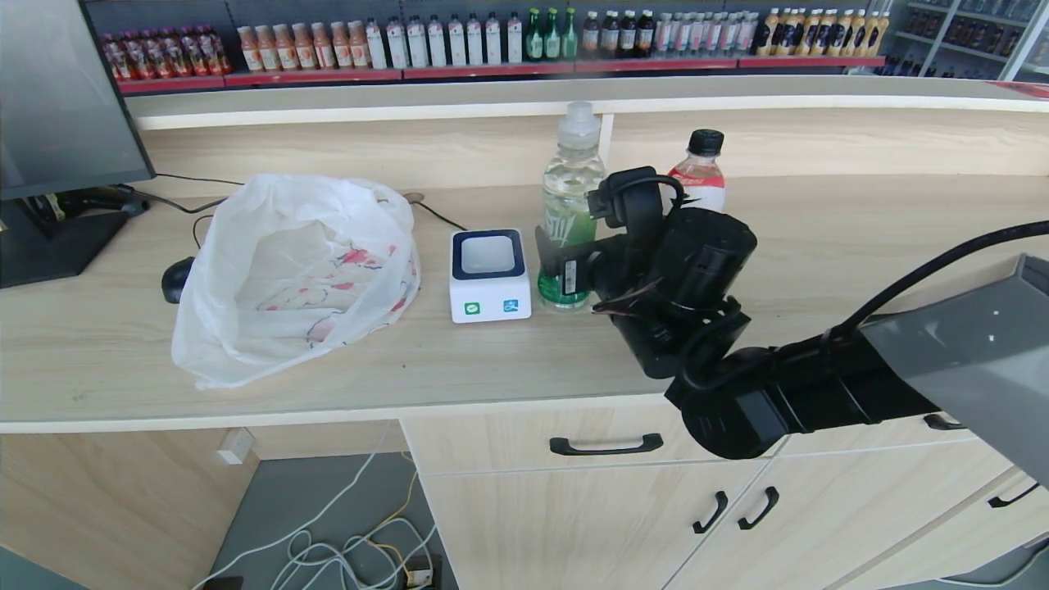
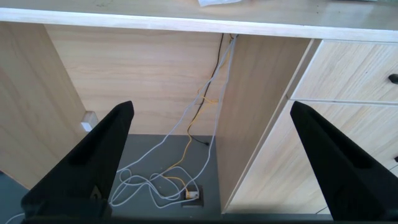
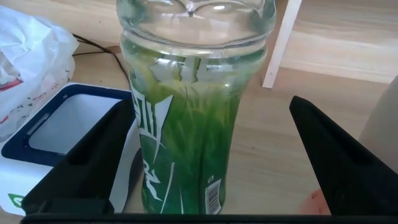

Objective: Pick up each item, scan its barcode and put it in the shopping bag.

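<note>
Fingers of the right gripper (image 3: 211, 180) stand apart, flanking the green bottle (image 1: 571, 192) without clasping it. It stands upright on the counter (image 1: 860, 246), just beside the scanner (image 1: 489, 274). Full and smooth-walled, it probably handles heavy and slippery; its narrowed labelled waist looks the surest hold. Farther off lies the limp shopping bag (image 1: 287, 270).

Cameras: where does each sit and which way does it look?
Head view: on the head, looking down at the counter; right gripper shows.
Left wrist view: low, facing cables under the counter; open left gripper shows.
Right wrist view: facing the green bottle, right gripper open around it.
Shared: head and right wrist views show green bottle, scanner.
</note>
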